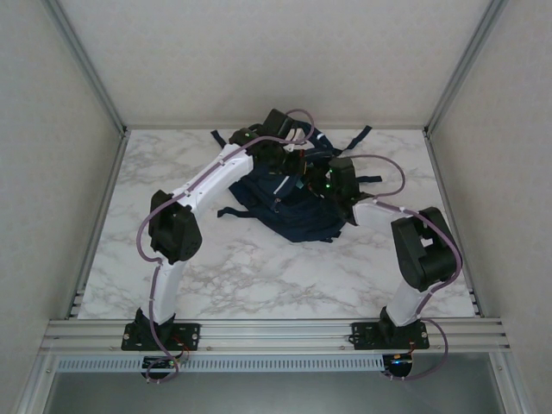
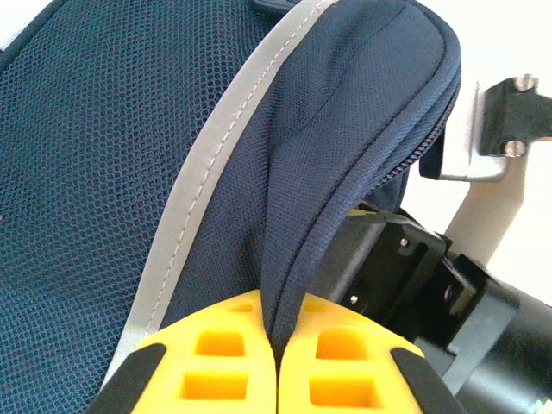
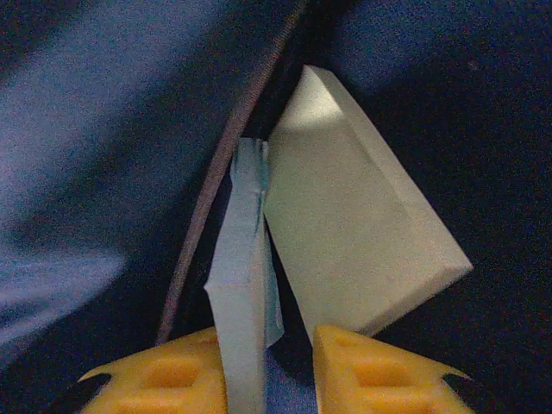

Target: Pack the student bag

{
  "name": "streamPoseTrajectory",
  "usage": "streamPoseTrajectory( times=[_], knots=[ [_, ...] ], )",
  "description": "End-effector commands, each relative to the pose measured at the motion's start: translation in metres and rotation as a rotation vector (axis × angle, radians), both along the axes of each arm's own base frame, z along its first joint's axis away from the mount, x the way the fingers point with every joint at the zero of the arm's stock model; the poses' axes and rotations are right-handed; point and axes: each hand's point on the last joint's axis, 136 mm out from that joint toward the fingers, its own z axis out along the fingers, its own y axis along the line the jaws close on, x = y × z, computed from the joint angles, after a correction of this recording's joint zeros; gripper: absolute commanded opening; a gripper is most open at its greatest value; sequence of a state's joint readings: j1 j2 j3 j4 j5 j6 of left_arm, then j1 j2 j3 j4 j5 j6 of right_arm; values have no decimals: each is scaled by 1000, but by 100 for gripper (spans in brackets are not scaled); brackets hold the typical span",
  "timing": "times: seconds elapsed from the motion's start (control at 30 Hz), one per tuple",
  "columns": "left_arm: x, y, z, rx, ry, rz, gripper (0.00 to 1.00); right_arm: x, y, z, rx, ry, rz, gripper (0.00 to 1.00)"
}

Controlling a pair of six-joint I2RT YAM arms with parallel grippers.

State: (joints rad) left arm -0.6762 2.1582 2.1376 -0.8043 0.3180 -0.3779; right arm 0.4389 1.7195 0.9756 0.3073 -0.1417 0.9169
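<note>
- Yellow fingers [image 2: 233,362] of the left gripper [image 2: 278,332] are seen pressed together on a raised fold of the student bag [image 2: 103,155], with the navy fabric pinched between the pads and no gap left.
- A grey reflective stripe [image 2: 207,181] is shown curving up the mesh panel beside the pinched fold. A zip edge [image 2: 412,164] is seen running along the lifted lip, and black housing [image 2: 405,267] is pictured just beyond it.
- The right gripper [image 3: 267,341] is pictured amid dark navy fabric, its yellow fingers held a little apart.
- A pale blue strip [image 3: 246,285] stands between those fingers, lying against the one at the picture's left. It is not clamped.
- A pale cream block [image 3: 354,233] is seen tilted just beside the strip, touching it near its upper end.
- From above, the bag is shown lying on the marble-patterned table [image 1: 259,276], towards the far wall and about midway between the side walls.
- Its long axis appears to run roughly from near to far. The bulky body is laid nearer the arms and loose straps [image 1: 362,134] trail towards the far edge.
- The left arm [image 1: 207,185] is shown reaching the bag's far end, while the right arm [image 1: 414,241] is bent in from the right side.
</note>
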Motion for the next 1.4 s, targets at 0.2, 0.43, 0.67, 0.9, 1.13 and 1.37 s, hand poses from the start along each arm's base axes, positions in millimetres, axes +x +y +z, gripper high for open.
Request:
streamPoseTrajectory(
  times=[0.2,0.43,0.67,0.9,1.13,1.37],
  knots=[
    [-7,-8,78,-185,-90,-20,0,8,-46,-26,-696,-13,24,30],
    [-6,-4,82,-177,-104,-10,0,6,-40,-16,-698,-34,40,31],
    [-3,-5,77,-174,-98,1,0,-13,-21,24,-542,-89,110,39],
    [2,-6,65,-162,-86,14,0,-57,-31,53,-482,-98,158,48],
    [1,-12,49,-178,-31,22,37,-109,-38,43,-444,-8,259,50],
    [1,15,55,-206,-41,90,68,-143,-24,21,-392,69,286,53]
  ],
)
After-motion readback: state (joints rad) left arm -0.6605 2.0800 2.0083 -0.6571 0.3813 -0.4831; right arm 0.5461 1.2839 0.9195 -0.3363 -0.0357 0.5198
